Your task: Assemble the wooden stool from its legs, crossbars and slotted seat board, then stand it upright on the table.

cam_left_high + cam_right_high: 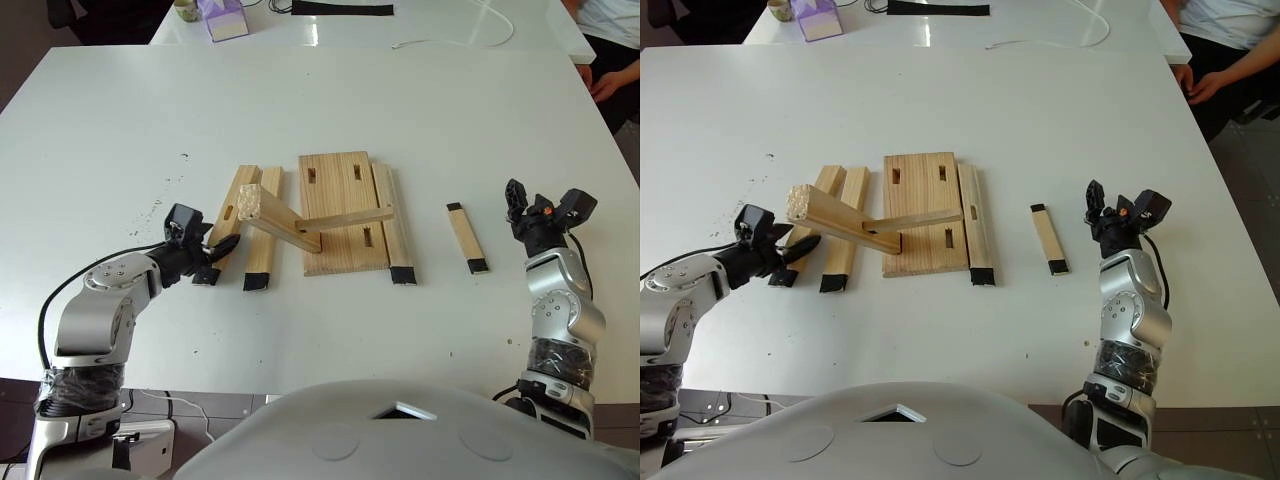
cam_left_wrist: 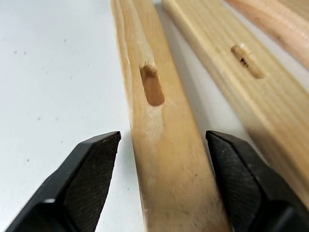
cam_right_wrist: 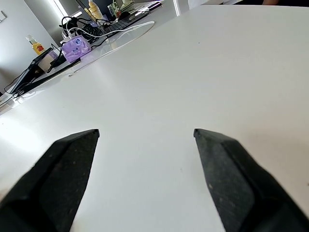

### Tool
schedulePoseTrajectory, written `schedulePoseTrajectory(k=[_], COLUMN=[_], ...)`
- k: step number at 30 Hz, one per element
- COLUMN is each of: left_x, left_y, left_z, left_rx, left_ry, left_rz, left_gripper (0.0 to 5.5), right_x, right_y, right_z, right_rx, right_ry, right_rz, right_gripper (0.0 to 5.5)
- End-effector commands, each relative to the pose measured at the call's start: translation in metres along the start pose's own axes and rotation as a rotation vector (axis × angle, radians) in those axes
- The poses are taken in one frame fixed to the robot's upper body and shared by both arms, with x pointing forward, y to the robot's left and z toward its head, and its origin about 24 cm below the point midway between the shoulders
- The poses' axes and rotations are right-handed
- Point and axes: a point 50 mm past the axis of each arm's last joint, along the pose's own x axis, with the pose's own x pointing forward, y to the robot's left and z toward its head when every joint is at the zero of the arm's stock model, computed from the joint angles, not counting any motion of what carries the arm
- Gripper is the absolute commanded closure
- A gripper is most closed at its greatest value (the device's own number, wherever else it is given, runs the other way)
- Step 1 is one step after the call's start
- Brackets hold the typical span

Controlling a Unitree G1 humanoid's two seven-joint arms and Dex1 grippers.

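Your slotted seat board [image 1: 343,210] lies flat around the middle of the table [image 1: 400,110], a little toward the near edge. A tilted leg [image 1: 278,222] rests with its lower end on the board's near left corner and its pale upper end lifted out over the board's left side. A long crossbar [image 1: 350,217] meets it near that lower end and runs across the board toward the right (you cannot tell from here whether the joint is seated).

Just beside the board's right edge lies a right leg [image 1: 393,225], black cap toward the near edge. On the left side two more legs lie side by side: an inner leg [image 1: 264,228] and an outer leg [image 1: 229,228]. A short crossbar [image 1: 467,238] lies alone, well apart toward the right edge.

Your left gripper [image 1: 218,252] sits low at the outer leg's near end with its fingers [image 2: 87,169] spread on either side of the wood, not clamped. Your right gripper [image 1: 545,200] hangs near the right edge with its jaws apart and nothing between them.

Past the far edge, a purple tissue box [image 1: 222,18] and a white cable [image 1: 450,40] rest on another table.
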Motion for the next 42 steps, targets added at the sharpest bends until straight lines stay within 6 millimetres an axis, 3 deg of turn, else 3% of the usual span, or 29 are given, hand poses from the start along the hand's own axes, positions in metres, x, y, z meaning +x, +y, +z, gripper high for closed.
schedulePoseTrajectory(k=[1, 7, 11, 14, 17, 19, 22, 24, 27, 29, 31, 34, 37, 40, 42], left_x=[-0.008, -0.021, -0.024, -0.021, -0.015, -0.008, -0.006, -0.022, -0.051, -0.066, -0.077, -0.080, -0.086, -0.085, -0.080], left_y=[-0.002, 0.007, 0.013, 0.012, 0.015, 0.025, 0.037, 0.036, 0.010, -0.022, -0.047, -0.070, -0.079, -0.084, -0.085], left_z=[-0.019, -0.015, -0.008, -0.004, 0.009, 0.030, 0.098, 0.141, 0.190, 0.214, 0.230, 0.232, 0.231, 0.228, 0.222], left_rx=[0.002, 0.052, 0.100, 0.112, 0.058, -0.003, -0.108, -0.182, -0.240, -0.194, -0.119, -0.015, 0.069, 0.182, 0.255], left_ry=[0.151, 0.267, 0.325, 0.326, 0.244, 0.123, -0.205, -0.457, -0.839, -1.006, -1.091, -1.089, -1.034, -0.913, -0.818], left_rz=[0.018, 0.009, -0.029, -0.063, -0.043, 0.017, 0.085, 0.090, -0.088, -0.280, -0.460, -0.668, -0.843, -0.974, -1.026], left_gripper=[2.22, 2.22, 2.78, 3.22, 3.43, 3.43, 3.44, 3.45, 3.45, 3.45, 3.46, 3.46, 3.46, 3.46, 3.46], right_x=[-0.007, -0.034, -0.046, -0.045, -0.029, -0.013, 0.013, 0.032, 0.049, 0.053, 0.055, 0.048, 0.011, -0.021, -0.030], right_y=[0.001, 0.002, 0.010, 0.011, 0.010, 0.013, 0.020, 0.038, 0.090, 0.118, 0.143, 0.182, 0.213, 0.211, 0.205], right_z=[-0.006, -0.025, -0.032, -0.028, -0.009, 0.009, 0.047, 0.081, 0.122, 0.131, 0.134, 0.149, 0.180, 0.193, 0.197], right_rx=[0.016, 0.062, 0.099, 0.080, -0.059, -0.184, -0.364, -0.397, -0.533, -0.615, -0.543, -0.246, -0.080, -0.097, -0.106], right_ry=[0.002, 0.009, -0.003, -0.004, -0.031, -0.048, -0.105, -0.190, -0.376, -0.400, -0.336, -0.257, -0.222, -0.151, -0.080], right_rz=[-0.019, -0.078, -0.106, -0.122, -0.151, -0.140, -0.133, -0.078, 0.154, 0.311, 0.494, 0.821, 1.291, 1.605, 1.715], right_gripper=[1.88, 1.88, 1.88, 1.88, 1.88, 1.88, 1.88, 1.88, 1.88, 1.88, 1.88, 1.88, 1.68, 1.17, 0.94])
